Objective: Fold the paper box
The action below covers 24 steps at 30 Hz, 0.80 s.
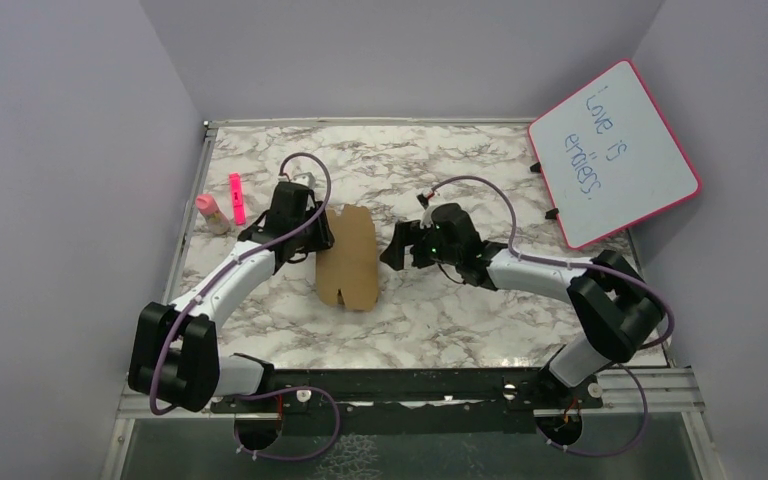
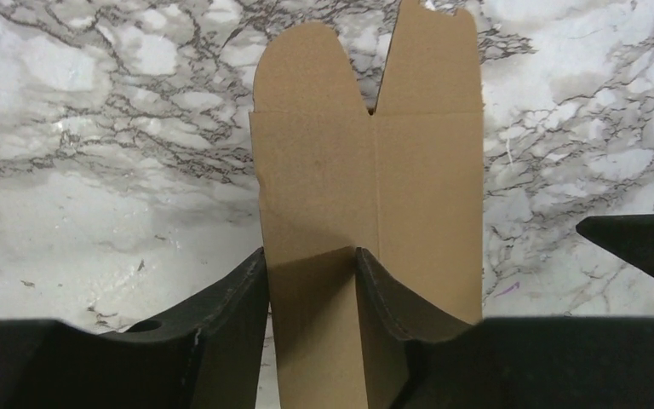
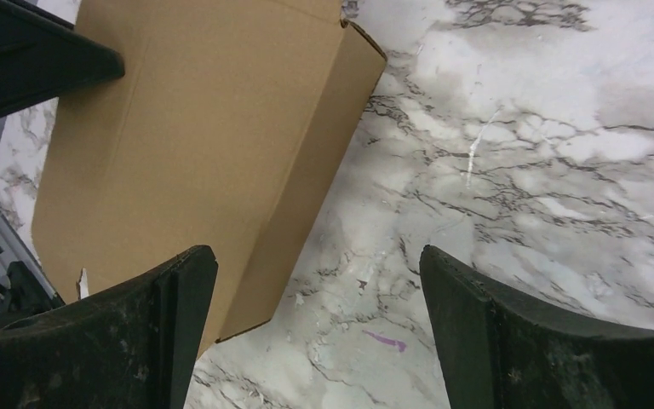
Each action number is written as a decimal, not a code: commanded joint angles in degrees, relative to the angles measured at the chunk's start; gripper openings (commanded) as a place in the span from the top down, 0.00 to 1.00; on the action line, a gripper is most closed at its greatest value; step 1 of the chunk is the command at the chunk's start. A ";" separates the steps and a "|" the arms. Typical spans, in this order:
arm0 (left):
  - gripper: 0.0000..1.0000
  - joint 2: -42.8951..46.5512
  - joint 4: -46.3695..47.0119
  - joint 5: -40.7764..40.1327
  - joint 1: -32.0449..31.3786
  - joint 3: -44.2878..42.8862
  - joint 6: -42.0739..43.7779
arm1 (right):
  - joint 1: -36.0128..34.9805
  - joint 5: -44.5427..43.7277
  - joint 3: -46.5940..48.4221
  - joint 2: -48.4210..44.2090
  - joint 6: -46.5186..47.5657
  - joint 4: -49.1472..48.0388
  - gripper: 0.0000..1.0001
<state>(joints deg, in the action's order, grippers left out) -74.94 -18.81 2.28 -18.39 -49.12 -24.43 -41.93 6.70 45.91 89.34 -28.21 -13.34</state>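
Observation:
The paper box [image 1: 350, 260] is a plain brown cardboard sleeve with rounded flaps at its ends, lying on the marble table between the arms. It also shows in the left wrist view [image 2: 366, 170] and in the right wrist view [image 3: 196, 128]. My left gripper [image 1: 318, 235] is at the box's left far edge. In its own view the left gripper [image 2: 311, 264] has its fingers closed in on one narrow panel of the box. My right gripper [image 1: 392, 255] is open and empty just right of the box, and in its own view [image 3: 315, 273] it is over bare table.
A pink-framed whiteboard [image 1: 615, 150] leans at the back right. A pink marker [image 1: 237, 198] and a small pink-capped bottle [image 1: 210, 212] lie at the left wall. The right gripper's finger [image 2: 639, 243] shows at the right of the left wrist view.

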 commanded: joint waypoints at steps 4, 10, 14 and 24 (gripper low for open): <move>0.47 0.52 7.22 2.14 1.96 6.34 -5.25 | 0.01 7.25 4.63 6.06 -2.96 -5.20 0.07; 0.38 0.43 11.90 6.06 2.48 10.43 -8.62 | 0.01 9.47 7.93 10.48 -2.14 -4.70 0.08; 0.36 0.65 15.52 8.93 2.57 13.28 -11.23 | 0.01 9.98 10.24 13.17 -1.49 -3.93 0.11; 0.36 4.20 27.41 13.63 2.57 21.95 -20.07 | 0.10 13.52 20.87 20.37 4.90 2.01 0.20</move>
<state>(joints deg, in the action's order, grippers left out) -73.56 1.19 12.16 -16.08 -30.65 -39.20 -41.87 16.45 62.06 106.48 -27.16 -14.13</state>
